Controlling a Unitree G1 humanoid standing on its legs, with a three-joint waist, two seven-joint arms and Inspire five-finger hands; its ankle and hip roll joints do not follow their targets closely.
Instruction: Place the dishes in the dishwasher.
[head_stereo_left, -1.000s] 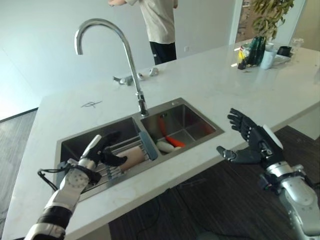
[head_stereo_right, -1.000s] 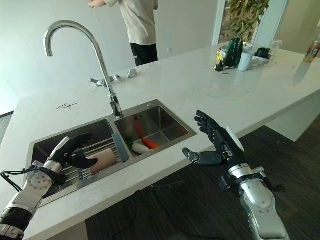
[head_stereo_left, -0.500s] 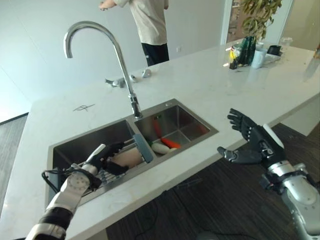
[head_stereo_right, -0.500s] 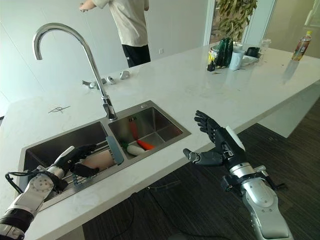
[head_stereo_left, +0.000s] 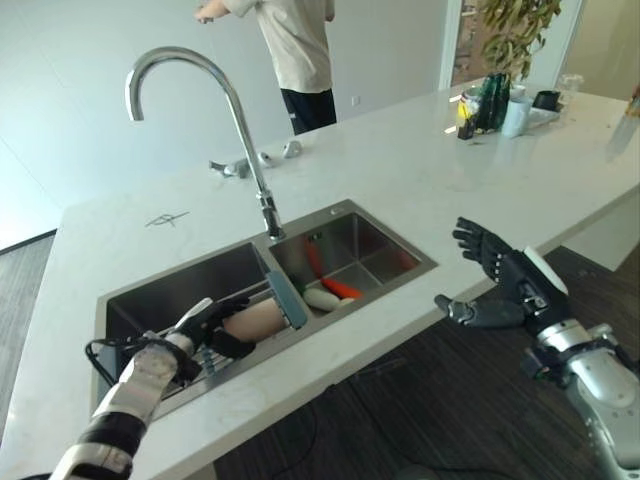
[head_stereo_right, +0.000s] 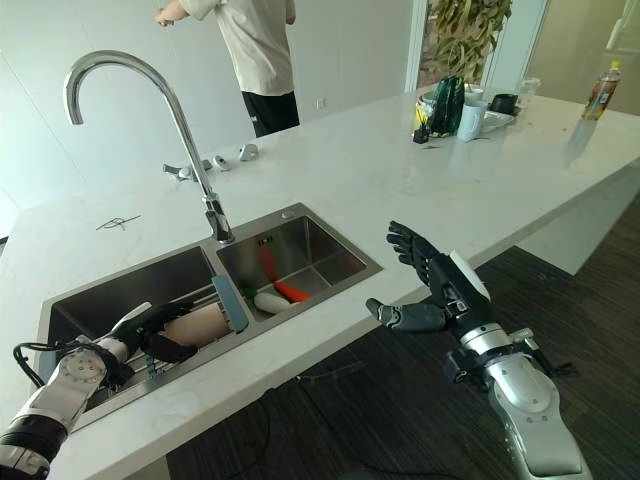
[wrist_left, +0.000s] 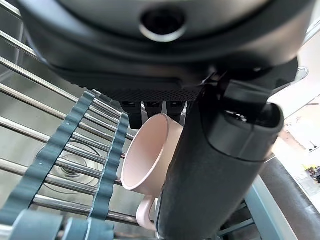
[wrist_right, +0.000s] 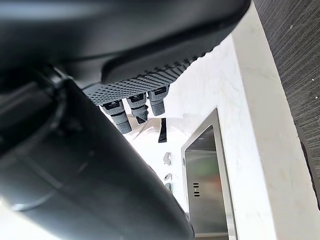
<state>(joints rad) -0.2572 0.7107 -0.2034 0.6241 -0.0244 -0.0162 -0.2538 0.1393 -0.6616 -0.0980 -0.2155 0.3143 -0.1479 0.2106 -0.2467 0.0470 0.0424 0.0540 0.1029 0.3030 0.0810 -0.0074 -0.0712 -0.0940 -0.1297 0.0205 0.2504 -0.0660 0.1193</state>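
Note:
A pale pink mug (head_stereo_left: 252, 319) lies on its side on the slatted roll-up rack (wrist_left: 60, 155) across the left basin of the steel sink (head_stereo_left: 190, 283). My left hand (head_stereo_left: 190, 335) is at the mug's near end. Its fingers curl over the top of the mug (wrist_left: 150, 152) and the thumb (wrist_left: 210, 190) lies along its side. My right hand (head_stereo_left: 510, 290) hovers open, palm turned inward, over the dark floor just off the counter's front edge, right of the sink.
The right basin holds an orange carrot (head_stereo_left: 346, 288), a white vegetable (head_stereo_left: 322, 298) and a red one (head_stereo_left: 312, 258). A tall curved tap (head_stereo_left: 240, 110) rises behind the sink. A person (head_stereo_left: 300, 50) stands beyond the counter. Bottles and cups (head_stereo_left: 500, 100) cluster at the far right.
My left hand has sunk onto the mug and its fingers have stayed open. The right hand has held its place. The camera swung a little to the right.

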